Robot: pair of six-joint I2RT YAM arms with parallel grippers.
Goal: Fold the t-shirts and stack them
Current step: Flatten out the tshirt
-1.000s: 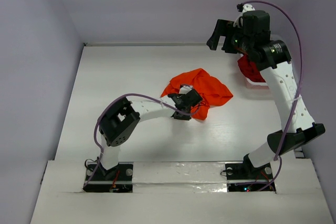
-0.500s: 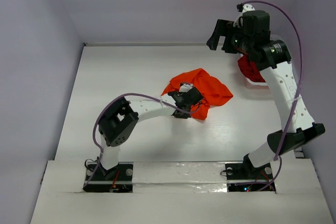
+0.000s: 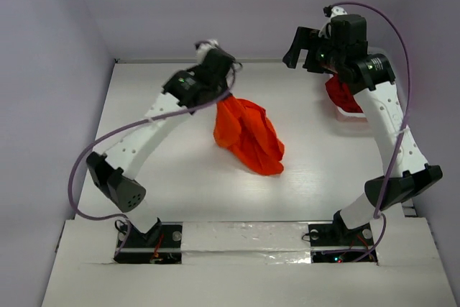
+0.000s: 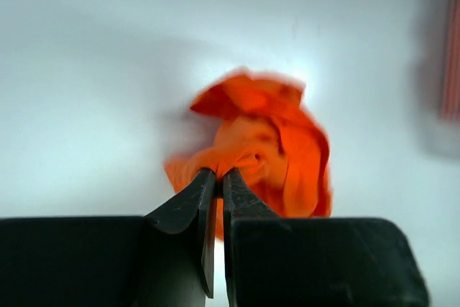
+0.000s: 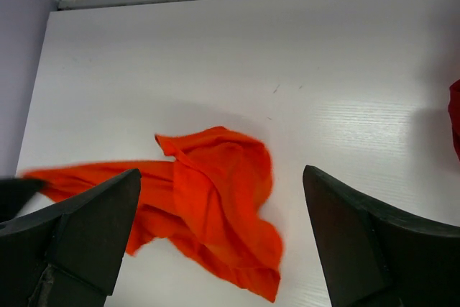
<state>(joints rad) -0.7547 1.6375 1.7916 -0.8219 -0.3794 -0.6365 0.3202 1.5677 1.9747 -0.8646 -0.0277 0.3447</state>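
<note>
From above, you see your left hand (image 3: 227, 90) pinched shut on the orange-red t-shirt (image 3: 248, 134), whose lower part rests on the counter (image 3: 158, 170). The right hand (image 3: 302, 48) hangs beside the crimson t-shirts (image 3: 343, 97). In your left wrist view, the closed tips bite orange cloth. In your right wrist view, the right hand spreads wide, holding nothing.

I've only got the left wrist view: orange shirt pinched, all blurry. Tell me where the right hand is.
Observer: The right hand is raised over the far right of the table, wide open, holding nothing.
Operator: Report what's near it.
Observer: A bunched dark red shirt beside that arm, apart from the orange shirt.
Operator: Say whether the orange one is clear of the table.
Observer: Not fully, it seems: the right wrist view shows its lower end lying on the table.
</note>
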